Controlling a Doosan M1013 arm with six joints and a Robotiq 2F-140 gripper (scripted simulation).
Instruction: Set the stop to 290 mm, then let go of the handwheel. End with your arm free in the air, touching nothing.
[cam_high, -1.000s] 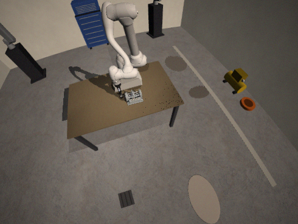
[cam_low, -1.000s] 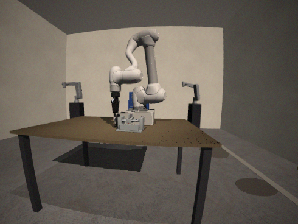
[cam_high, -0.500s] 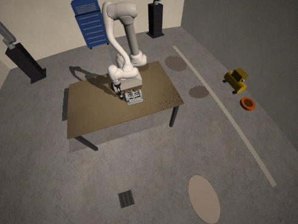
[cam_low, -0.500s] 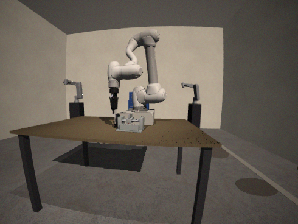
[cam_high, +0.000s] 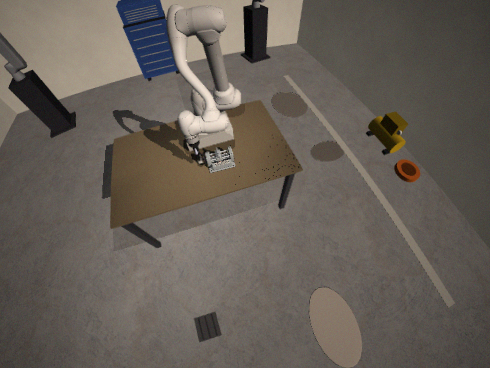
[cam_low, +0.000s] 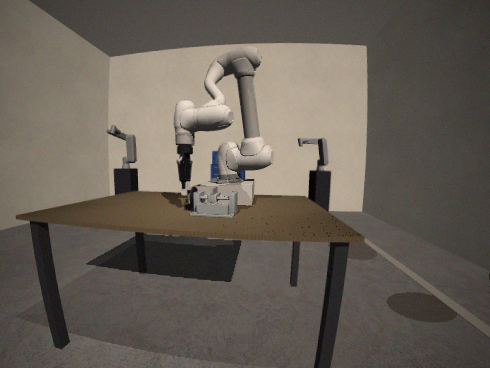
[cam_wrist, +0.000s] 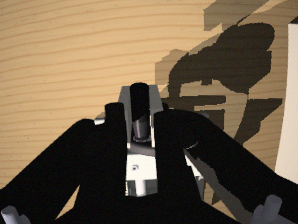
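Observation:
A small grey stop fixture (cam_high: 224, 159) sits on the brown table (cam_high: 200, 165) in front of the arm's base; it also shows in the exterior view (cam_low: 214, 201). My gripper (cam_high: 199, 152) points down at the fixture's left end, also seen in the exterior view (cam_low: 183, 183). In the wrist view my black fingers are shut on the handwheel's dark grip (cam_wrist: 139, 117), with a grey metal part between them.
A white base block (cam_low: 241, 192) stands behind the fixture. Off the table are a blue cabinet (cam_high: 148, 37), two black pedestals (cam_high: 42, 102) (cam_high: 256, 31), a yellow machine (cam_high: 388, 130) and an orange bowl (cam_high: 407, 170) on the floor.

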